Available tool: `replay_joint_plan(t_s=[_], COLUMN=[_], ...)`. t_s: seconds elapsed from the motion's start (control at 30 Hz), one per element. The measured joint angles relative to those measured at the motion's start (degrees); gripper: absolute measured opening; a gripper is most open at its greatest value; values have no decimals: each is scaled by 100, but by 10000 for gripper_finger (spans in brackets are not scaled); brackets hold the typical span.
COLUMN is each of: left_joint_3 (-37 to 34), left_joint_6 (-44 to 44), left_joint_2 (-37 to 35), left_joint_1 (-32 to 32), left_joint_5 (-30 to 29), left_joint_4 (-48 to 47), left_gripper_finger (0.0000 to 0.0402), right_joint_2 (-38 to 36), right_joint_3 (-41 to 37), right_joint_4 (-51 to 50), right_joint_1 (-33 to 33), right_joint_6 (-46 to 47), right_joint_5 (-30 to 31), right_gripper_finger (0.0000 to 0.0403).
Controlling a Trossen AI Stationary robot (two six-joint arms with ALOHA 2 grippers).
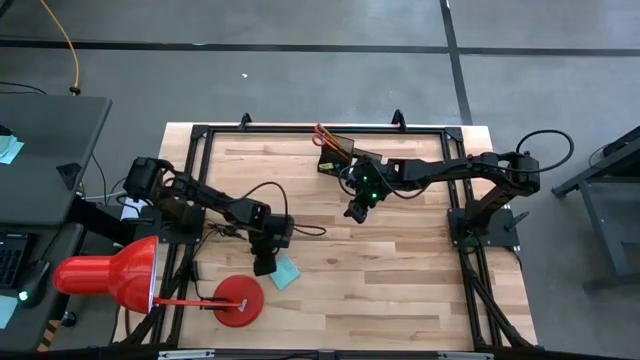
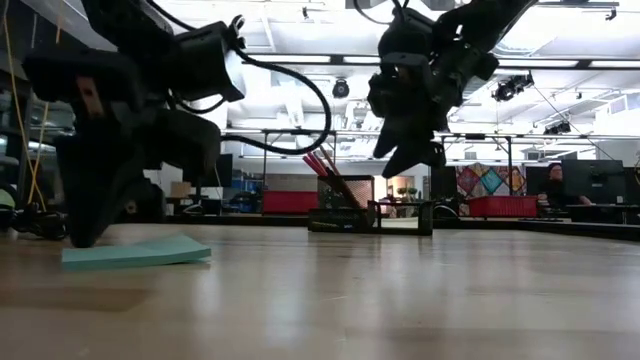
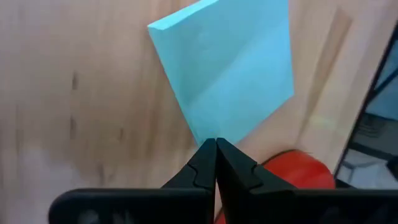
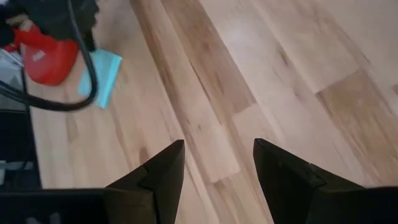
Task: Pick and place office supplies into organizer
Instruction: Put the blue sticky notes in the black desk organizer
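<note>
Blue pad (image 1: pixel 286 270) lies flat, well short of the organizer (image 1: pixel 340 153). Left gripper (image 1: pixel 264 267), fingers pressed together, touches the pad's edge, probably nudging it. Right gripper (image 1: pixel 356 213), fingers apart and empty, hangs near organizer.

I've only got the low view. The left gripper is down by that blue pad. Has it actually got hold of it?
Observer: Not that I can see. In the left wrist view the left gripper has its fingers shut together, tips at the edge of the blue sticky-note pad.
Operator: Is the right one carrying anything?
Observer: No. The right wrist view shows the right gripper open and empty over the bare wood of the table.
Operator: Is it above the organizer?
Observer: No. In the high view it hangs beside the organizer, on the side toward the table's middle.
</note>
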Motion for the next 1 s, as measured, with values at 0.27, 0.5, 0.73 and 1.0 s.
replay_joint_plan(t_s=[0.27, 0.5, 0.73, 1.0], left_joint_3=[25, 12, -11, -5], left_joint_6=[-289, -797, -1269, -1143], left_joint_2=[577, 690, 709, 740], left_joint_1=[-83, 74, 510, 752], left_joint_5=[702, 338, -175, -849], left_joint_4=[1091, 1617, 2431, 3803], left_gripper_finger=[0, 0, 0, 0], right_joint_2=[-2, -1, -2, -2], right_joint_3=[0, 2, 2, 2], right_joint_4=[-278, -1044, -1959, -1534], right_joint_1=[-9, 3, 7, 7], right_joint_6=[26, 192, 172, 210], right_joint_5=[56, 65, 86, 39], right_gripper_finger=[185, 185, 185, 185])
